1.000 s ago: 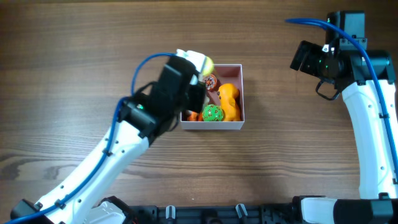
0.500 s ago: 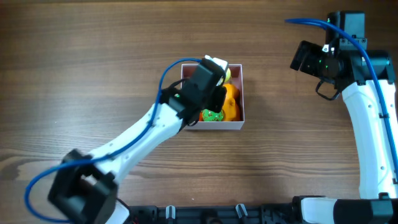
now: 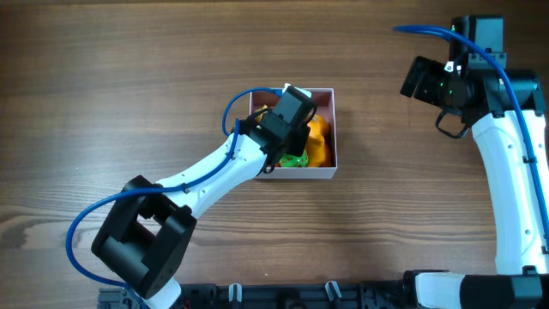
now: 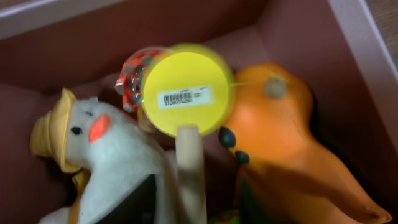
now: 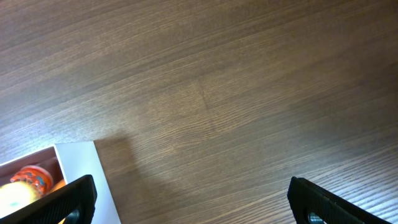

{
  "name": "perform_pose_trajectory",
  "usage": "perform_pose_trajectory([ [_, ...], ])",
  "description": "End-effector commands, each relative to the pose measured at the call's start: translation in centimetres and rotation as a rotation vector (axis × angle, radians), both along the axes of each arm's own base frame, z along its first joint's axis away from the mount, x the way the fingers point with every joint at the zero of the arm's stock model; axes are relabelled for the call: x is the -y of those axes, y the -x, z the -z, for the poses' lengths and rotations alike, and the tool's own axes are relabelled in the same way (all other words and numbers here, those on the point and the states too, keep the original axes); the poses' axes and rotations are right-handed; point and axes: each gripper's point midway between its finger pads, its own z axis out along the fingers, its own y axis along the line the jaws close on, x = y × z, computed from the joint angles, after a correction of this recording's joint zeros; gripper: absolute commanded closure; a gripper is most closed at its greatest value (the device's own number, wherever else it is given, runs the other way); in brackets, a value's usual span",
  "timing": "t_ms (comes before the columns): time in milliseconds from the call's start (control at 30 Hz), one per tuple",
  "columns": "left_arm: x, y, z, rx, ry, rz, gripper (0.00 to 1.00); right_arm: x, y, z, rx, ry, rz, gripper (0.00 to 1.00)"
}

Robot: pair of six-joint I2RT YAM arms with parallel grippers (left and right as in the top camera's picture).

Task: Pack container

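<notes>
The container point(image 3: 335, 129) is a small white box with a pink inside point(image 4: 186, 25), at mid-table; its white corner also shows in the right wrist view point(image 5: 78, 168). My left gripper point(image 3: 294, 118) is down inside it, opening beside a white plush duck with a yellow hat point(image 4: 106, 155). A yellow disc with a barcode label point(image 4: 183, 90) lies just ahead of the fingers point(image 4: 168, 205). An orange toy point(image 4: 286, 143) point(image 3: 319, 142), a red ringed toy point(image 4: 130, 78) and a green ball point(image 3: 296, 159) lie in the box. My right gripper point(image 3: 426, 79) point(image 5: 193, 199) is open and empty over bare wood, far right.
The table is dark brown wood point(image 3: 129, 69). The left arm point(image 3: 214, 172) reaches diagonally from the front left to the box. The right arm point(image 3: 515, 172) stands along the right edge.
My left gripper has moved right from the box's left rim and gone down inside the box with the toy. The right arm has not moved.
</notes>
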Motion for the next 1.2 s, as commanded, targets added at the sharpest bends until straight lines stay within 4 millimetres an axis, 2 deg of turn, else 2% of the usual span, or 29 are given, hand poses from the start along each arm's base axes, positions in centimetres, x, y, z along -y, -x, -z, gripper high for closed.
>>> perform_pose_trajectory([
  [0, 0.1, 0.0, -0.9, -0.002, 0.017, 0.010, 0.43, -0.2, -0.2, 0.2, -0.001, -0.011, 0.003, 0.00],
  [67, 0.1, -0.1, -2.4, 0.024, 0.038, 0.009, 0.42, -0.1, -0.2, 0.2, -0.001, -0.011, 0.003, 0.00],
  [133, 0.3, -0.3, -5.2, 0.074, 0.079, 0.009, 0.42, -0.2, -0.2, 0.2, -0.001, -0.011, 0.002, 0.00],
  [233, 0.0, 0.0, -12.4, 0.181, 0.164, 0.010, 0.42, -0.2, -0.2, 0.2, -0.001, -0.011, 0.002, 0.00],
  [267, -0.6, 0.4, -15.9, 0.239, 0.206, 0.005, 0.41, -0.2, -0.2, 0.2, -0.001, -0.011, 0.003, 0.00],
  [333, -2.2, 1.0, -20.9, 0.336, 0.266, -0.020, 0.32, -0.2, -0.2, 0.2, -0.001, -0.011, 0.003, 0.00],
  [367, -3.5, 1.3, -23.4, 0.391, 0.293, -0.044, 0.32, -0.2, -0.2, 0.2, -0.001, -0.011, 0.002, 0.00],
  [400, -6.1, 1.8, -26.6, 0.475, 0.316, -0.101, 0.33, -0.1, -0.2, 0.2, -0.001, -0.011, 0.003, 0.00],
  [433, -10.1, 2.4, -29.4, 0.560, 0.303, -0.205, 0.40, -0.1, -0.2, 0.2, -0.001, -0.011, 0.003, 0.00],
  [500, -15.4, 3.4, -31.4, 0.629, 0.271, -0.340, 0.34, -0.2, -0.2, 0.2, -0.001, -0.011, 0.002, 0.00],
  [533, -17.6, 4.0, -32.0, 0.646, 0.261, -0.391, 0.30, -0.2, -0.2, 0.2, -0.001, -0.011, 0.002, 0.00],
  [600, -21.1, 4.7, -32.5, 0.667, 0.238, -0.479, 0.27, -0.2, -0.2, 0.2, -0.001, -0.011, 0.002, 0.00],
  [667, -23.2, 5.1, -32.5, 0.668, 0.219, -0.534, 0.21, -0.2, -0.2, 0.2, -0.001, -0.011, 0.002, 0.00],
  [700, -23.8, 5.2, -32.2, 0.661, 0.209, -0.551, 0.15, -0.2, -0.2, 0.1, 0.001, -0.011, 0.002, 0.00],
  [733, -24.4, 5.2, -31.9, 0.650, 0.195, -0.568, 0.00, -0.2, -0.3, 0.1, 0.002, -0.011, 0.002, 0.00],
  [833, -25.0, 5.0, -30.8, 0.613, 0.165, -0.588, 0.00, -0.2, -0.3, 0.1, 0.003, -0.011, 0.003, 0.00],
  [1167, -24.6, 3.4, -28.3, 0.531, 0.118, -0.586, 0.00, -0.2, -0.3, 0.1, 0.002, -0.011, 0.002, 0.00],
])
